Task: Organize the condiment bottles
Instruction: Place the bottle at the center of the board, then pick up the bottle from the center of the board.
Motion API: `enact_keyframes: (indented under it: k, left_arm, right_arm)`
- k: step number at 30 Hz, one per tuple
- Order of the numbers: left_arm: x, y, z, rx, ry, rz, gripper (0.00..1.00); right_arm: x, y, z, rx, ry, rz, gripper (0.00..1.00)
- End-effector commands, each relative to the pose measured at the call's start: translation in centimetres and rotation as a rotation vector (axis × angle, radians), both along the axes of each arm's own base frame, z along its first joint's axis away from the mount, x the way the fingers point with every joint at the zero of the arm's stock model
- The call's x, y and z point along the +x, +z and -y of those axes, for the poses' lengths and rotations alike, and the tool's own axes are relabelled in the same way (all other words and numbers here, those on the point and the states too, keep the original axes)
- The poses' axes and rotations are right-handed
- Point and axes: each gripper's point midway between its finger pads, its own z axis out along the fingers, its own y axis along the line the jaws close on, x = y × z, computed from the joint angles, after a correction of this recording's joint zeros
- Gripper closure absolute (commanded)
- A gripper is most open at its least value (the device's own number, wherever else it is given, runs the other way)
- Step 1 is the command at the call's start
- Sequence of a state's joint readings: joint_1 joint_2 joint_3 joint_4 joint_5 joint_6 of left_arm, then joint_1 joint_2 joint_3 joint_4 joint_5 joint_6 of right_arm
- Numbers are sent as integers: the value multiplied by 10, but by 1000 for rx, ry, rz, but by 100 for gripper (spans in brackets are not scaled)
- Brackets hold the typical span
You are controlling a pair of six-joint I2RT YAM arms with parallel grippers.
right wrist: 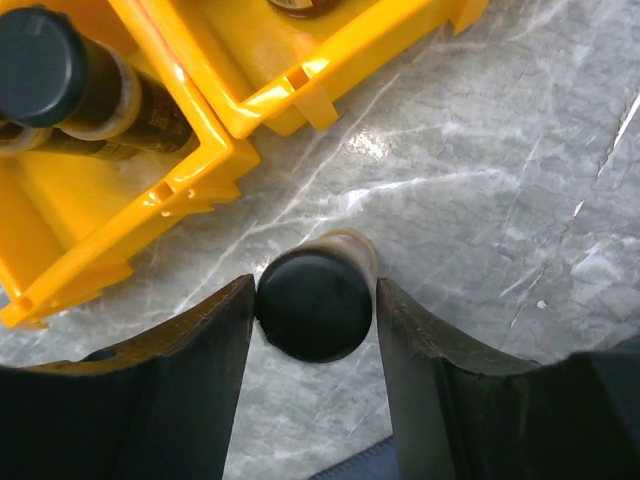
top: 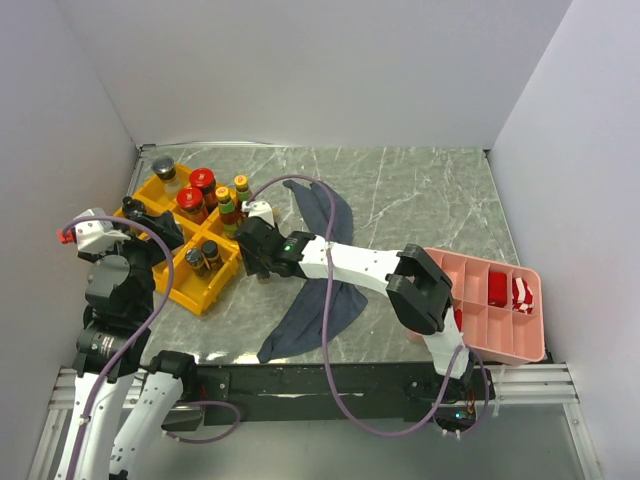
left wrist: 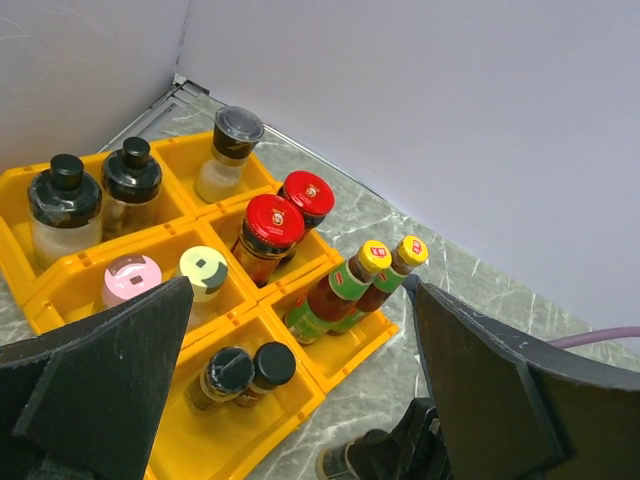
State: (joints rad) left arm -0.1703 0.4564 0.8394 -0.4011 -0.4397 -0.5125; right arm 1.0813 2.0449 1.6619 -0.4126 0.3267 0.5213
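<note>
A small black-capped bottle (right wrist: 315, 305) stands on the marble just off the yellow tray's (right wrist: 250, 110) near corner. My right gripper (right wrist: 315, 290) has it between the fingers: the left finger touches the cap and the right one meets the bottle's side. From above, that gripper (top: 258, 262) sits at the tray's (top: 200, 300) right edge. The tray holds red-lidded jars (left wrist: 275, 220), yellow-capped sauce bottles (left wrist: 345, 285), four black-capped bottles (left wrist: 250, 370), and pink (left wrist: 132, 278) and yellow (left wrist: 203, 272) shakers. My left gripper (left wrist: 300, 290) hovers open above the tray, empty.
A grey-blue cloth (top: 325, 290) lies under the right arm. The pink tray (top: 480, 330) with red packets (top: 497, 288) sits at the near right. White walls close in on the left, back and right. A purple cable (top: 330, 330) loops over the cloth.
</note>
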Motion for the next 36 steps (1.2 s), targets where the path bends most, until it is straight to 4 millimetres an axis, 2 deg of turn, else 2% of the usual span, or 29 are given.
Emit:
enact_keyframes:
  k: [1, 4, 7, 9, 11, 13, 14, 15, 16, 17, 18, 19, 20, 21, 23, 24, 25, 26, 27, 28, 30, 32, 33, 35, 36]
  left_arm:
    - [2, 6, -7, -1, 37, 23, 1]
    - [3, 6, -8, -2, 44, 20, 1]
    - [4, 3, -12, -3, 71, 8, 1]
    - [3, -1, -17, -29, 109, -8, 3]
    - [2, 0, -22, -88, 151, -2, 3]
    - [4, 6, -17, -118, 134, 3, 3]
    - [7, 7, -8, -142, 87, 2, 3]
    - [11, 4, -2, -137, 57, -23, 3]
    - [14, 8, 5, -114, 14, -36, 3]
    - [17, 6, 14, -108, -37, -67, 3]
    - [24, -11, 17, -96, -43, -157, 3]
    - [26, -8, 18, -92, -48, -182, 3]
    - [30, -14, 23, -89, -69, -224, 3]
    - [38, -31, 27, -81, -80, -304, 3]
    - [47, -39, 35, -63, -118, -363, 3]
    - [54, -51, 43, -58, -158, -418, 3]
    - [57, -56, 47, -44, -187, -448, 3]
    - [59, -62, 53, -32, -222, -474, 2]
    - [62, -70, 66, -28, -301, -506, 1]
    - [63, -75, 70, 3, -326, -523, 1]
    - [63, -83, 80, 18, -350, -552, 4]
    - [64, -88, 88, 29, -355, -559, 5]
    - [61, -92, 105, 47, -401, -570, 6]
    - [57, -99, 117, 76, -412, -598, 10]
    - [54, -110, 134, 105, -453, -638, 11]
  right_arm:
    - [4, 9, -2, 13, -28, 33, 39]
    - [4, 13, -4, 19, -26, 31, 32]
    - [3, 26, -2, 27, -24, 37, 27]
    - [4, 47, -2, 52, -9, 66, 21]
    - [4, 60, 2, 55, 4, 89, 14]
    - [4, 83, 13, 72, -11, 120, 4]
    - [3, 81, 21, 62, -16, 120, 0]
    - [4, 101, 29, 104, -27, 143, 0]
    - [2, 95, 38, 95, -26, 137, 0]
    - [2, 99, 44, 103, -31, 149, 0]
    - [8, 117, 56, 143, -57, 182, 0]
    - [13, 111, 71, 117, -97, 195, 0]
    - [16, 115, 80, 121, -124, 204, 0]
    - [20, 123, 93, 130, -153, 212, 0]
    - [33, 119, 123, 125, -222, 201, 0]
    - [34, 133, 135, 162, -238, 214, 0]
    - [41, 122, 157, 147, -275, 201, 0]
    - [41, 123, 166, 167, -277, 197, 0]
    - [40, 138, 178, 212, -289, 226, 0]
    - [45, 127, 199, 190, -324, 222, 0]
    - [44, 136, 220, 212, -347, 247, 0]
    - [44, 127, 242, 177, -371, 251, 0]
    - [41, 130, 249, 173, -375, 265, 0]
    - [38, 116, 263, 126, -380, 262, 0]
    - [35, 117, 267, 126, -379, 271, 0]
